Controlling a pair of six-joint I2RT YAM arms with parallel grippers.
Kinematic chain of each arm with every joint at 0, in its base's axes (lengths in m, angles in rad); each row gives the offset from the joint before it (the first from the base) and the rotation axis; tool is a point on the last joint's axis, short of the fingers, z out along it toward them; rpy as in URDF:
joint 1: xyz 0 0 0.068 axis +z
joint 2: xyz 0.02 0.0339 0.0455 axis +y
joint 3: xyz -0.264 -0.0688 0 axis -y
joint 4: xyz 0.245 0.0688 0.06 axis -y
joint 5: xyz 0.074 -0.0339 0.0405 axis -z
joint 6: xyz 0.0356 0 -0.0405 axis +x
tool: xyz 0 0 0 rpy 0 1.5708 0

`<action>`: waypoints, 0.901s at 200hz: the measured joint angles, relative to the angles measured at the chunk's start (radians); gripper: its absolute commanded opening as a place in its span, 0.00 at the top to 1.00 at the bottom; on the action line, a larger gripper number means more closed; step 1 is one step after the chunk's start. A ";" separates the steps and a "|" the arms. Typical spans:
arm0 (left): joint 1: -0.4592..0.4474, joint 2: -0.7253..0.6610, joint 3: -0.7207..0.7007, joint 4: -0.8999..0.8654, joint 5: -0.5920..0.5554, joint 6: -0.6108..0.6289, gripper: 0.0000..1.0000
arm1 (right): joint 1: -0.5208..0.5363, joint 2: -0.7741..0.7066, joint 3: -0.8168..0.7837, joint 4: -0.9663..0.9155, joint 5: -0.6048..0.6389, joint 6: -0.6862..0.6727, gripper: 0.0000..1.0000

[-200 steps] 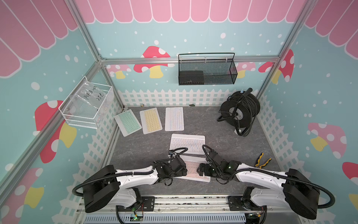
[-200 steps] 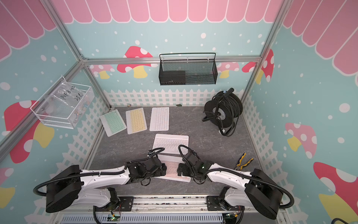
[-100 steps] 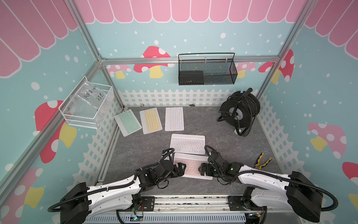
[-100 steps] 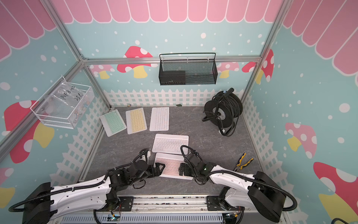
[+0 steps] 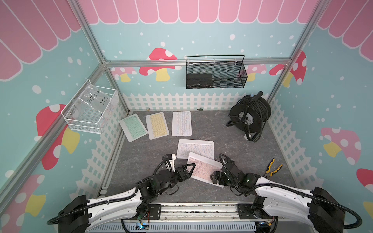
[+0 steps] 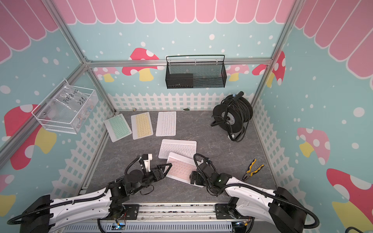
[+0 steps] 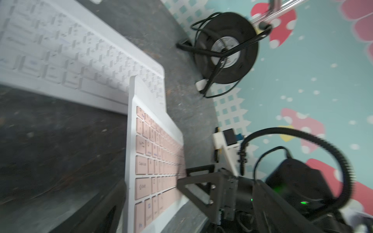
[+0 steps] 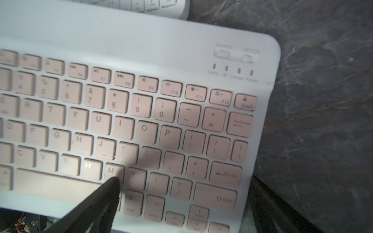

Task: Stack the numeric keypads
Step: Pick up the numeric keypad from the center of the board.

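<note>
Left gripper (image 5: 191,171) stands wide open at the left end of the thin, white-framed, pink-keyed keypad (image 5: 203,169), gripping nothing. Right gripper (image 8: 184,181) is equally wide: 1 finger (image 8: 101,197) over the keys, 1 beyond the edge.

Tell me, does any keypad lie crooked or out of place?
Yes. The pink keypad lies rotated against the white keypad behind it. One of its corners overlaps that keypad's near edge, so the two are neither apart nor squarely stacked.
</note>
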 measured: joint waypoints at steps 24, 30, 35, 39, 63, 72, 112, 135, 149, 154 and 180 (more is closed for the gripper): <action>0.000 0.006 -0.001 0.123 0.021 -0.029 0.00 | -0.004 -0.028 -0.004 0.026 -0.049 0.017 0.00; 0.000 0.008 -0.001 0.143 0.029 -0.036 0.00 | -0.004 -0.035 -0.005 0.043 -0.069 0.020 0.00; 0.000 0.009 -0.001 0.158 0.038 -0.040 0.00 | -0.003 -0.040 -0.004 0.061 -0.084 0.021 0.00; 0.000 0.010 -0.001 0.168 0.044 -0.043 0.00 | -0.003 -0.045 -0.004 0.072 -0.093 0.021 0.00; 0.000 0.010 -0.001 0.201 0.069 -0.058 0.00 | -0.005 -0.059 -0.004 0.099 -0.121 0.022 0.00; 0.000 0.009 -0.002 0.204 0.072 -0.060 0.00 | -0.005 -0.064 -0.004 0.100 -0.124 0.023 0.00; 0.026 -0.018 -0.016 0.210 0.126 -0.089 0.00 | -0.005 -0.105 -0.018 0.101 -0.141 0.034 0.00; 0.051 -0.019 -0.025 0.231 0.179 -0.117 0.00 | -0.005 -0.140 -0.040 0.105 -0.146 0.045 0.00; 0.058 -0.010 -0.025 0.245 0.202 -0.135 0.01 | -0.005 -0.162 -0.053 0.106 -0.147 0.051 0.00; 0.059 -0.005 -0.025 0.253 0.208 -0.141 0.00 | -0.005 -0.169 -0.056 0.107 -0.147 0.054 0.00; 0.068 0.061 -0.022 0.322 0.246 -0.179 0.01 | -0.010 -0.195 -0.073 0.113 -0.150 0.064 0.00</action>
